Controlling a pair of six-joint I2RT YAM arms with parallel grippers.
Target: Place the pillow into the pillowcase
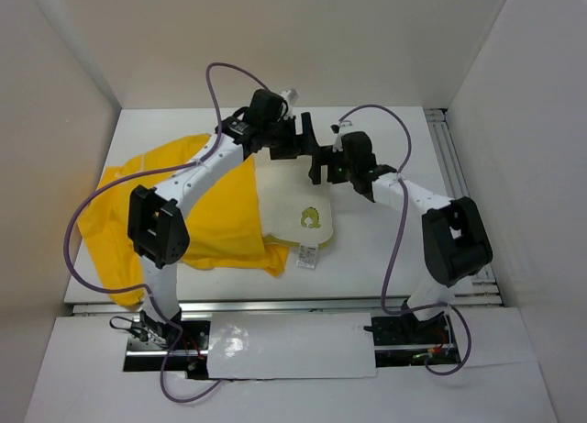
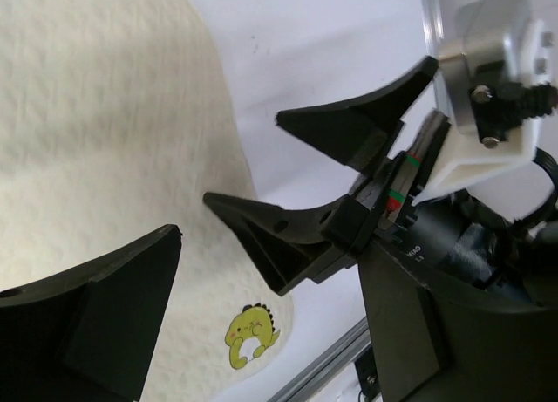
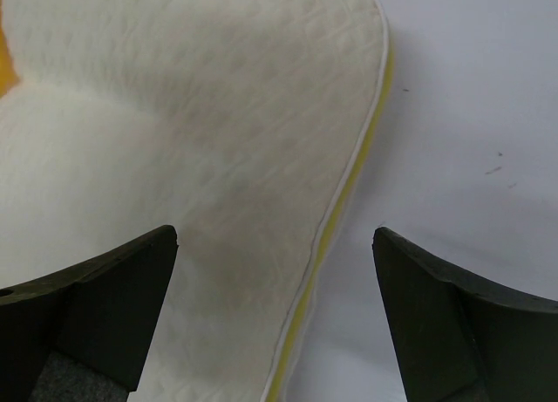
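One pillow [image 1: 289, 198], cream-white, lies flat near the middle of the white table [image 1: 394, 258]. Its small yellow emblem [image 1: 312, 219] faces up at the near right corner, and a white tag [image 1: 307, 256] sticks out from the near edge. Its left side touches the bright yellow pillowcase [image 1: 215, 223], which is spread in loose folds to the left. A bunched corner of that fabric lies against the pillow's near left corner. None of the pillow looks to be inside.

The left claw [image 1: 301, 140] and the right claw [image 3: 275, 245] are close together over the pillow's far end, nearly nose to nose. Both are spread wide and pinch nothing. From the right wrist, the pillow's piped edge runs up between the two fingers, with cushion under one finger [image 3: 87, 315] and bare table under the other. A thin yellow strip shows beneath that edge, and I cannot tell what it belongs to. From the left wrist, the pillow fills the left side below that claw, and the right claw's spread fingers sit just beside it.
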